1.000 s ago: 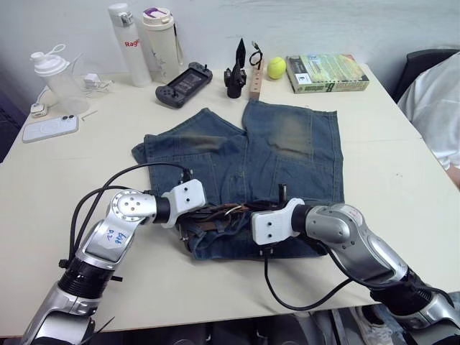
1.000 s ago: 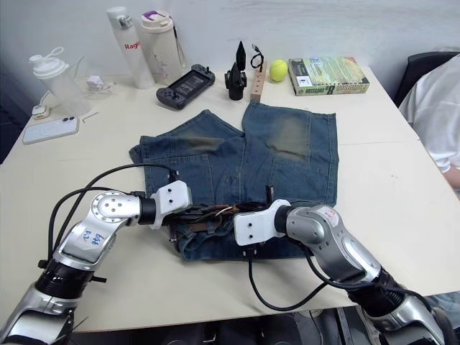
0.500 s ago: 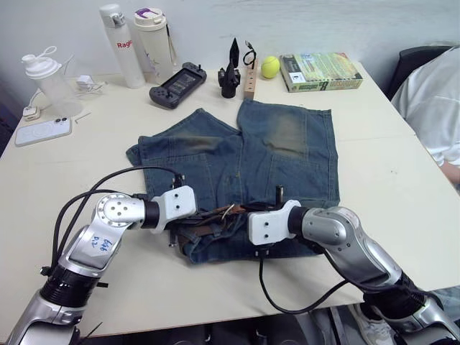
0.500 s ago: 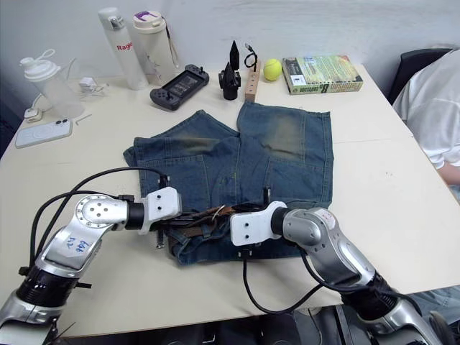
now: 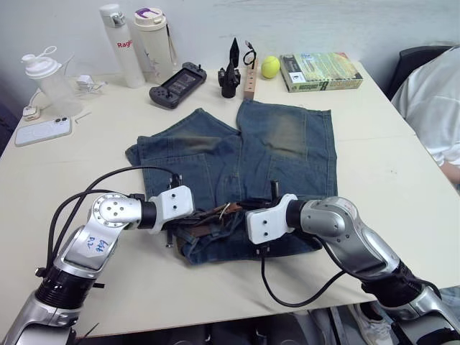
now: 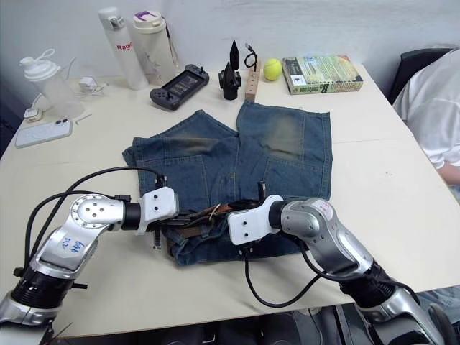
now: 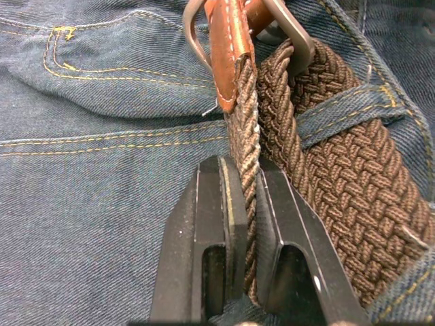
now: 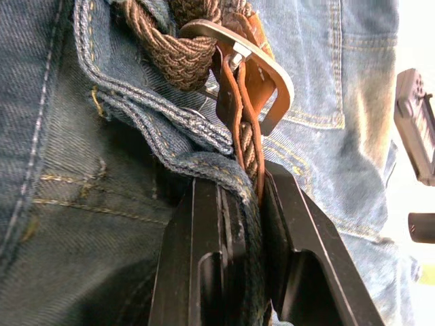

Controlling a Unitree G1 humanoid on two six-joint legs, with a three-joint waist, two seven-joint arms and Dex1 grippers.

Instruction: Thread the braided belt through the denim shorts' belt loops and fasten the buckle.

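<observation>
**A:** Nearest first: left gripper (image 7: 242, 204) clamped edge-on across the braided belt (image 7: 326, 197), black fingers (image 7: 214, 224) pressed together on the strap just short of its tan tip. Right gripper (image 8: 241, 204) pinched shut on a fold of waistband with the leather end caught in the same bite, right under the buckle (image 8: 255, 64). All bunched at the near edge of the denim shorts (image 5: 287, 144), between the two wrists.

**B:** Looks about right. One belt loop (image 7: 340, 119) already crossing over the strap, so partly threaded at least. Probably into the fastening part now.

**A:** Handling-wise: light and floppy, going by the look. Open weave, rough, probably grippy, unlikely to slip between the pads. No stiffness for pushing though; likely to buckle sideways if shoved. Better pulled by the tan tip, the one firm, smooth, stitched bit.

**B:** Buckle: rigid silver metal frame, rounded corners, slick. Best steadied through the denim or strap beside it, not by the bare metal.

**A:** Denim thick and soft, faded yellowish patches on the legs, orange stitching, prone to bunching under a pinch.

**B:** Farther back on the table (image 5: 402, 180): game controller (image 5: 173, 85), tennis ball (image 5: 269, 67), book (image 5: 321, 71), two tall bottles (image 5: 139, 46).
</observation>
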